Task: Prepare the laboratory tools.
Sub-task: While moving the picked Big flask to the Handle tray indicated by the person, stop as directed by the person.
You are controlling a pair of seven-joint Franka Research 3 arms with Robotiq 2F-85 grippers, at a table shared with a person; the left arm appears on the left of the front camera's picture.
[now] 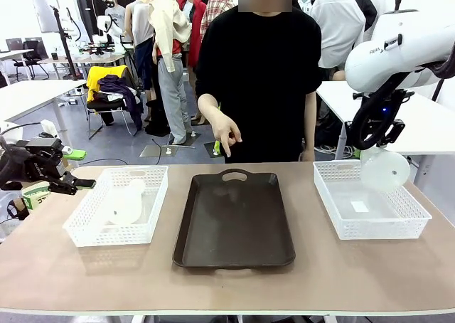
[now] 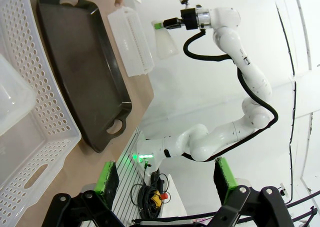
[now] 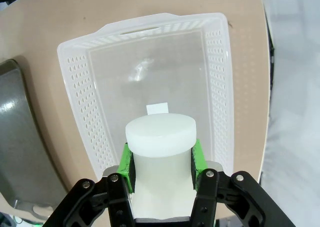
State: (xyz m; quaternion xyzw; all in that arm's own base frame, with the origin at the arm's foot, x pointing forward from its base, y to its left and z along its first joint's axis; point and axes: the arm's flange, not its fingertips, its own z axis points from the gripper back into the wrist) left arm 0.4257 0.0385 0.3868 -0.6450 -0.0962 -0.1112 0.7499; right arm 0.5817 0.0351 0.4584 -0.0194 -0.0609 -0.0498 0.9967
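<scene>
Since the right claw [image 3: 160, 159] is clamped on the neck of one flask [image 3: 160, 132] and holds it in the air above the right basket [image 1: 377, 232], tipped so that its round base faces the front camera, the step in hand looks like a carry to the dark tray [image 1: 234, 223]; clear the basket wall first, turn the base downward before lowering, and set it well apart from the person's hand [image 1: 226, 131] near the tray's far handle. The flask is frosted white, translucent, wide at the base, narrow at the neck; its twin [image 1: 126, 202] lies in the left basket [image 1: 106, 242], near the left claw [image 2: 165, 174], which hangs open by the desk's [image 1: 313, 280] left edge.
</scene>
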